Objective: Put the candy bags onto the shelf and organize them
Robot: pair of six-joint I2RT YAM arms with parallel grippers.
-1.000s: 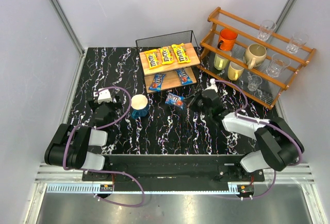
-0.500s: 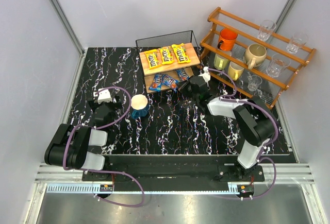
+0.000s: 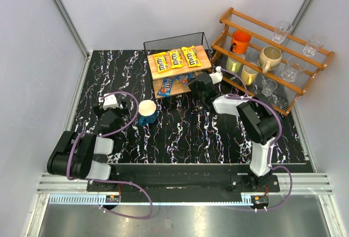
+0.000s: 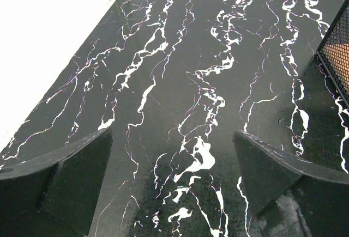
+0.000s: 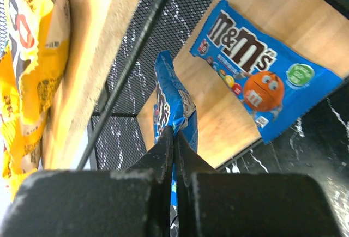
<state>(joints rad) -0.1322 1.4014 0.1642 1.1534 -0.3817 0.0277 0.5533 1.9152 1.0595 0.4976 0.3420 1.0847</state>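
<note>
Across the black marbled table [image 3: 163, 139], the two-tier shelf [image 3: 204, 58] stands at the far side. The right arm reaches right up to its open front and the left arm sits well apart at the near left, so this one looks like the right arm's job. Three yellow bags [image 3: 175, 58] line the top board. Down on the lower board, a flat blue bag [image 5: 256, 65] lies label up. The right gripper [image 5: 174, 131] is pinched tight on the held blue bag [image 5: 170, 98], which stands on edge with its long axis running away from the fingers into the lower tier, just beside the flat one. The left gripper [image 4: 172, 136] is spread wide, holding nothing.
</note>
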